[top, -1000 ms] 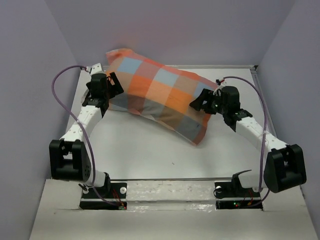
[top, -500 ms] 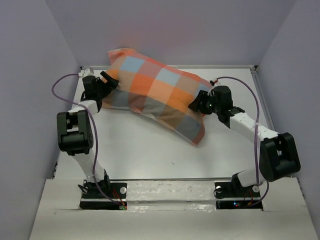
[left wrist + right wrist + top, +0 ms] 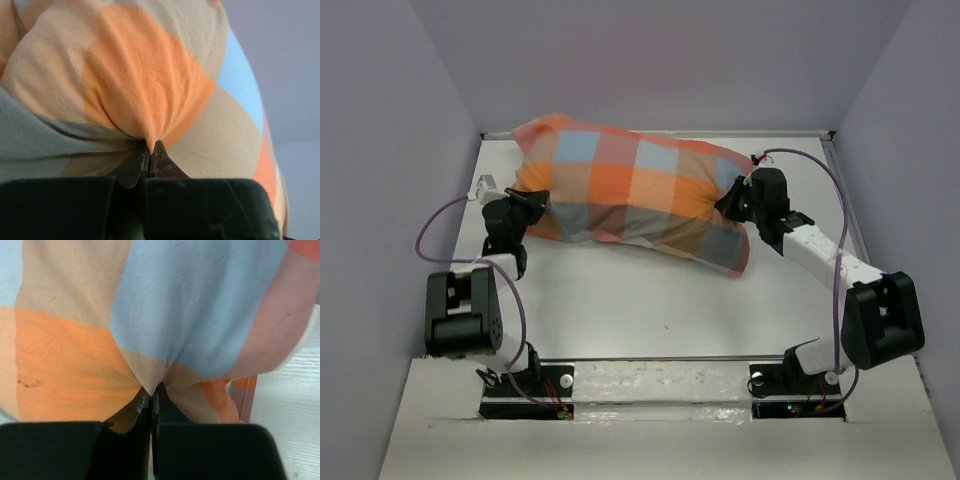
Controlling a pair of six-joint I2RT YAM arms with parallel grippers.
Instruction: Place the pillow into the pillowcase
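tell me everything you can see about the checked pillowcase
The pillowcase is thin, soft cloth in big orange, peach and light blue checks. It bulges plump and full, stretched left to right across the far half of the white table. The left gripper pinches a tuck of cloth at its left end, the right gripper another at its right end, both shut on it.
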